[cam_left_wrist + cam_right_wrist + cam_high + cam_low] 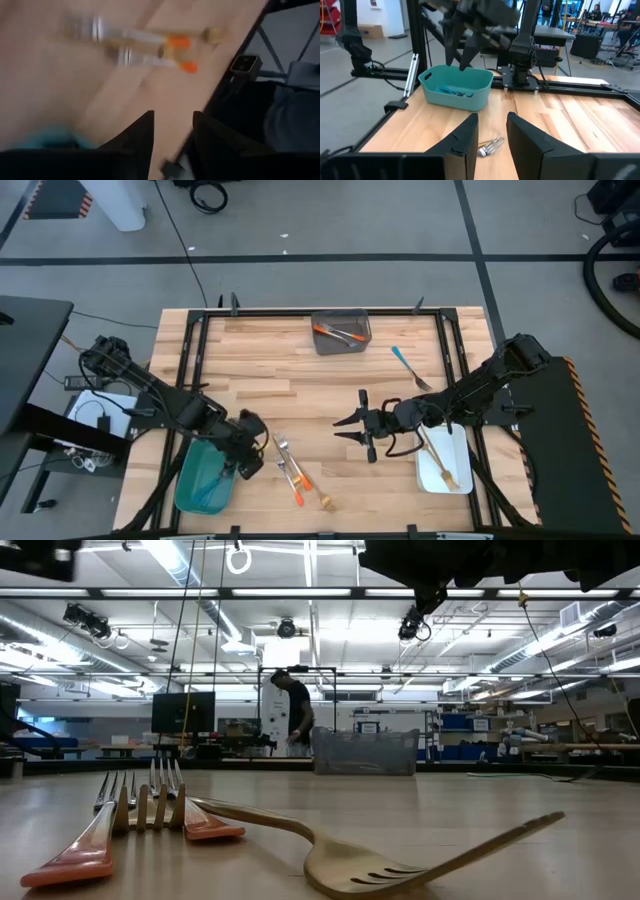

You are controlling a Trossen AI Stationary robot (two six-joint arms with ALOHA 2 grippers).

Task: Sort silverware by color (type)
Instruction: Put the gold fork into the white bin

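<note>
High view: left claw (243, 457) part open just right of teal bin (192, 490).

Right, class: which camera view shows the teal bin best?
The right wrist view: the teal bin stands whole, rim and wall clear, blue silverware inside. The high view shows it partly under the left gripper; the left wrist view only a blurred teal edge; the low view nothing.

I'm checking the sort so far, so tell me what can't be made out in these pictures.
- Teal bin: how many blue pieces lie inside; left gripper overlaps its rim in the high view.
- Grey bin: contents too small to count.
- White bin: partly under the right arm.
- Pile: blurred in the left wrist view.
</note>
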